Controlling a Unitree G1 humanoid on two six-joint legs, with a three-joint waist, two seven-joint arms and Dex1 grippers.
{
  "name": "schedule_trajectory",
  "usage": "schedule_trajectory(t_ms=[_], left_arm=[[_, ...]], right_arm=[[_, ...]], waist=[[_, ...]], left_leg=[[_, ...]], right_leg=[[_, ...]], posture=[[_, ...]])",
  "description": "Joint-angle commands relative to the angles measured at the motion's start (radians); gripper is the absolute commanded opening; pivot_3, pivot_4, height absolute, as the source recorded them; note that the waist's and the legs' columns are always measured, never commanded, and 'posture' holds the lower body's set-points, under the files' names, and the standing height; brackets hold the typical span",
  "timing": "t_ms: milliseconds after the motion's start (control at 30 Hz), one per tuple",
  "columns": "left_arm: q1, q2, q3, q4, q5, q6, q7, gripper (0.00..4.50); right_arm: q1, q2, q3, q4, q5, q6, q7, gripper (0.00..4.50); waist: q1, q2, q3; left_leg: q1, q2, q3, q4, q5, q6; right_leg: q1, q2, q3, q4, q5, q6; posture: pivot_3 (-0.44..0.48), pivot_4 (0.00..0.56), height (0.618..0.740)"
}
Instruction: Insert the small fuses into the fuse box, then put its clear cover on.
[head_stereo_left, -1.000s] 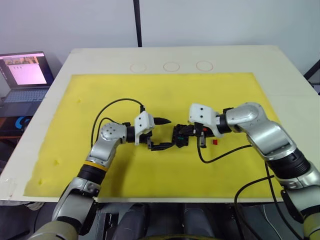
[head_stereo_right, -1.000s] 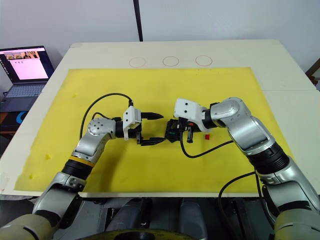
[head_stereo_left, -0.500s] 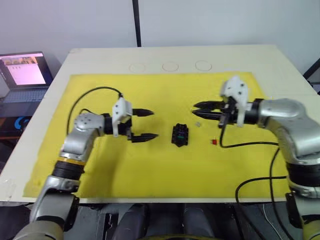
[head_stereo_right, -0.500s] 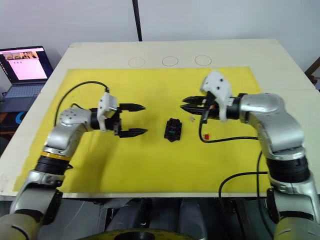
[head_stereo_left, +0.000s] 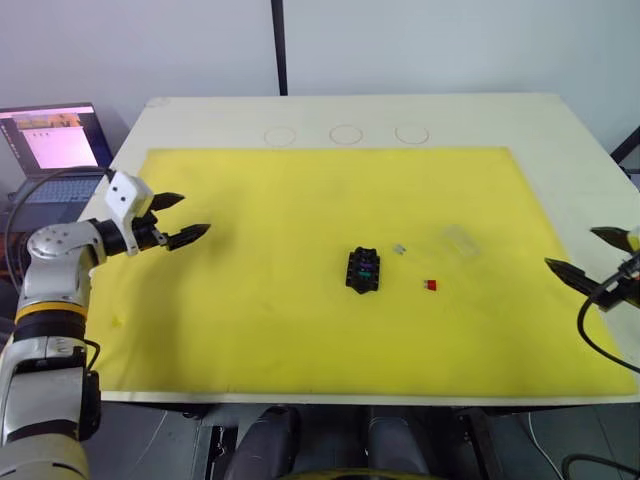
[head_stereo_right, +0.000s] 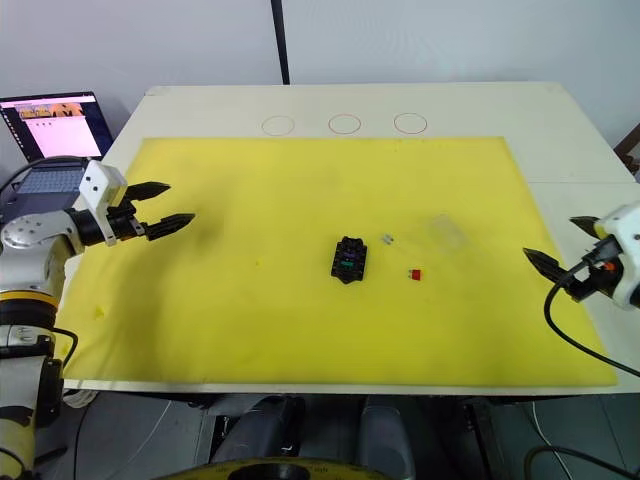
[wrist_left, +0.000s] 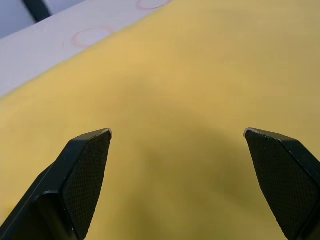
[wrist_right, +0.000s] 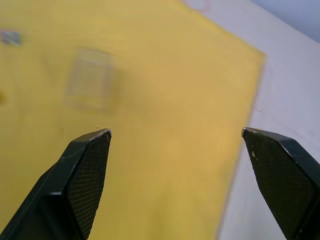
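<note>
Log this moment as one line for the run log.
left gripper open, mat's left edge | right gripper open, mat's right edge | fuse box mid-mat | red fuse loose | clear cover off

spread fingers (wrist_right: 85, 175), clear cover (wrist_right: 91, 78), yellow mat (wrist_right: 165, 125)

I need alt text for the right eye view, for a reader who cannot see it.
A small black fuse box lies mid-mat on a yellow mat, a red fuse and clear cover to its right. Both open grippers, left and right, wait at the mat's edges.

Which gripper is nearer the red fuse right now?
Right. The right gripper hangs open at the mat's right edge; the left gripper is open across the mat, farther from the red fuse.
</note>
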Motion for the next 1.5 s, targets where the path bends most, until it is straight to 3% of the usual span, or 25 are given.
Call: schedule_trajectory(t_ms=[33, 267, 433, 567, 733, 933, 1167, 1333, 1500], left_arm=[[0.005, -0.004, 0.028, -0.035, -0.008, -0.034, 0.013, 4.50], [-0.012, -0.025, 0.011, -0.164, -0.050, 0.030, -0.065, 4.50], [-0.032, -0.045, -0.047, -0.409, -0.148, 0.179, -0.205, 4.50], [0.019, -0.053, -0.117, -0.636, -0.214, 0.231, -0.310, 4.50], [0.083, -0.074, -0.162, -0.806, -0.257, 0.233, -0.354, 4.50], [0.086, -0.151, -0.208, -0.819, -0.230, 0.191, -0.331, 4.50], [0.078, -0.162, -0.214, -0.823, -0.232, 0.204, -0.313, 4.50], [0.087, -0.152, -0.220, -0.840, -0.231, 0.205, -0.309, 4.50], [0.094, -0.152, -0.226, -0.858, -0.237, 0.217, -0.305, 4.50]], right_arm=[[-0.027, -0.001, -0.017, 0.001, 0.039, 0.001, -0.027, 4.47], [-0.089, -0.032, 0.003, -0.011, 0.116, 0.105, -0.044, 4.47], [-0.130, -0.075, 0.010, -0.034, 0.226, 0.288, -0.019, 4.47], [-0.154, -0.104, -0.012, -0.066, 0.416, 0.579, -0.004, 4.47], [-0.196, -0.068, -0.068, -0.096, 0.654, 0.917, -0.072, 4.47], [-0.228, 0.126, -0.117, -0.154, 0.829, 1.167, -0.260, 4.47], [-0.260, 0.321, -0.130, -0.193, 0.980, 1.220, -0.522, 4.47], [-0.248, 0.391, -0.145, -0.167, 1.071, 1.197, -0.693, 2.89], [-0.169, 0.426, -0.088, -0.167, 1.205, 1.118, -0.832, 2.89]], waist=[[0.000, 0.000, 0.000], [0.003, 0.000, 0.000], [0.004, 0.000, 0.000], [-0.002, 0.000, 0.000], [-0.008, 0.001, 0.000], [0.007, 0.000, 0.000], [0.003, 0.001, 0.000], [0.005, 0.001, 0.000], [0.003, 0.001, 0.000]], left_leg=[[0.000, 0.000, 0.000, 0.000, 0.000, 0.000], [0.000, 0.000, 0.000, 0.000, 0.000, 0.000], [-0.001, 0.000, 0.000, 0.001, 0.000, 0.000], [-0.001, 0.000, 0.000, 0.001, 0.000, 0.000], [-0.001, 0.001, -0.001, 0.000, 0.000, 0.001], [-0.001, 0.000, -0.001, 0.002, -0.001, 0.001], [0.000, 0.001, -0.002, 0.001, -0.001, 0.001], [-0.001, 0.000, -0.002, 0.001, -0.001, 0.001], [0.000, 0.000, -0.002, 0.001, -0.001, 0.001]], right_leg=[[0.000, 0.000, 0.000, 0.000, 0.000, 0.000], [0.000, 0.000, 0.000, 0.000, 0.000, 0.000], [0.000, 0.000, 0.000, 0.000, 0.000, 0.000], [0.000, 0.000, 0.000, 0.000, 0.000, 0.000], [0.000, 0.000, 0.001, 0.000, 0.000, 0.000], [0.002, 0.000, 0.001, -0.001, 0.000, 0.000], [0.001, 0.000, 0.001, -0.001, 0.000, 0.000], [0.001, 0.000, 0.001, -0.001, 0.000, 0.000], [0.001, 0.000, 0.001, -0.001, 0.000, 0.000]], posture=[[0.000, 0.150, 0.740], [0.000, 0.150, 0.740], [0.000, 0.150, 0.740], [0.000, 0.150, 0.740], [0.000, 0.150, 0.740], [0.000, 0.150, 0.740], [0.000, 0.150, 0.740], [0.000, 0.150, 0.740], [0.000, 0.150, 0.740]])
